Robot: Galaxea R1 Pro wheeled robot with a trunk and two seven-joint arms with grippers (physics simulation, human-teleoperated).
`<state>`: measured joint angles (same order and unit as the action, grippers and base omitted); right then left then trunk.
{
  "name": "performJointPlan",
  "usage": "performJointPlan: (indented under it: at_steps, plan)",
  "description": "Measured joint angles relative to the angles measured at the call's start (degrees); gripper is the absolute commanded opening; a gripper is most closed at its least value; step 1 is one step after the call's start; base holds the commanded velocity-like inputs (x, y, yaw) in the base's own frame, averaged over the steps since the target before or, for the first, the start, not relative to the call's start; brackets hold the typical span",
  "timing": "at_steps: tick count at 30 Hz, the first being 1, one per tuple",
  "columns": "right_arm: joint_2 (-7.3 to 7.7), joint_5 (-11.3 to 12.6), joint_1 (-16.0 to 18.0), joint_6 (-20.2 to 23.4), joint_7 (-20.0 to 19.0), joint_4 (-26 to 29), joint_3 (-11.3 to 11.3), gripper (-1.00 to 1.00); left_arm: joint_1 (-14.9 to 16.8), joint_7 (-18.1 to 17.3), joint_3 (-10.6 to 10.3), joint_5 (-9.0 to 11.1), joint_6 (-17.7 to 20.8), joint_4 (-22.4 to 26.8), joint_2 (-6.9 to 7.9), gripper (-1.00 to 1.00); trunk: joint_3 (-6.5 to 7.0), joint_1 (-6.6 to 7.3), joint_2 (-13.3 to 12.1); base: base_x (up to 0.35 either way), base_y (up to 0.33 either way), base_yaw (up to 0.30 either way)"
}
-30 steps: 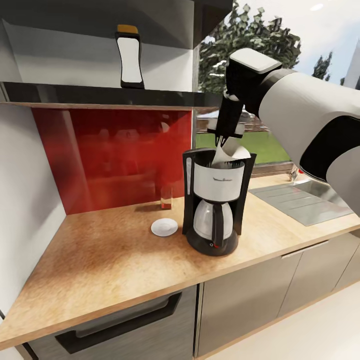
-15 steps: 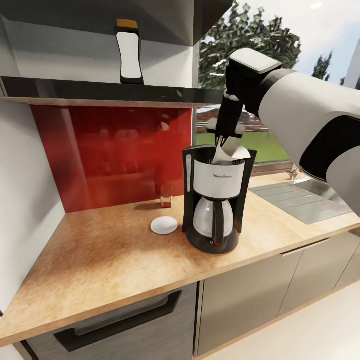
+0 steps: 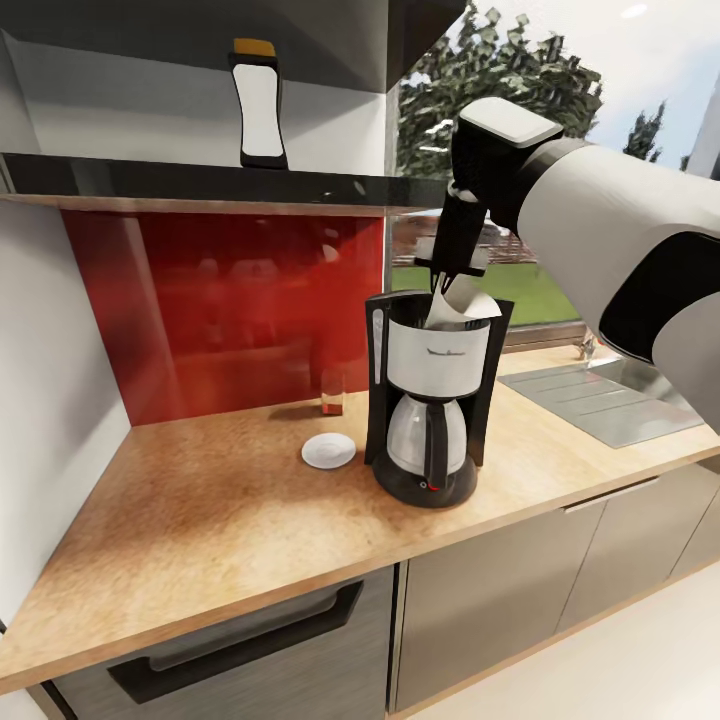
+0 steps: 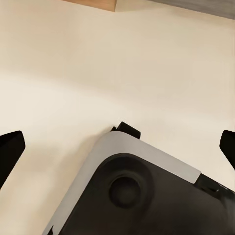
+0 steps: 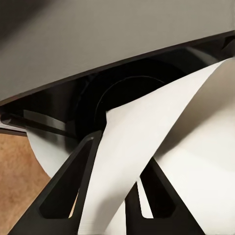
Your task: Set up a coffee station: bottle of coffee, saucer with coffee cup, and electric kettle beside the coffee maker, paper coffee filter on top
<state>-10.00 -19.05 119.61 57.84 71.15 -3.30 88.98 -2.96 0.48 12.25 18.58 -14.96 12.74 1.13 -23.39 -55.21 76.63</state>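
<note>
A white paper coffee filter (image 3: 458,303) is pinched between the closed fingers of the right gripper (image 3: 447,284), hanging directly below the jaws into the open top of the black coffee maker (image 3: 430,400). It looks not yet released, so that step seems nearly done. To the maker's side, a saucer (image 3: 328,451) already sits on the countertop (image 3: 220,520), without a cup. The bottle of coffee (image 3: 258,100) remains on the shelf (image 3: 200,185); no kettle is visible. The right wrist view shows the fingers (image 5: 73,186) clamping the sheet close up. The left gripper (image 4: 117,147) points at pale floor, jaws wide apart.
</note>
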Motion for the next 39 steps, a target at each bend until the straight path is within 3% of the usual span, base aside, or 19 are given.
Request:
performJointPlan:
  at_steps: [8,9,39]
  plan:
    - [0.00,0.00,-0.01,0.00,0.00,0.00,-0.05,-1.00,0.00,0.01,0.00,0.00,0.00,0.00,0.00,1.00,0.00,0.00,0.00,0.000,0.000,0.000]
    - [0.00,0.00,-0.02,0.00,0.00,0.00,-0.06,1.00,0.00,0.03,0.00,0.00,0.00,0.00,0.00,1.00,0.00,0.00,0.00,0.000,0.000,0.000]
    - [0.00,0.10,-0.01,-0.21,0.07,-0.01,-0.06,1.00,0.00,0.01,0.00,0.01,0.00,0.00,0.00,1.00,0.00,0.00,0.00,0.000,0.000,0.000]
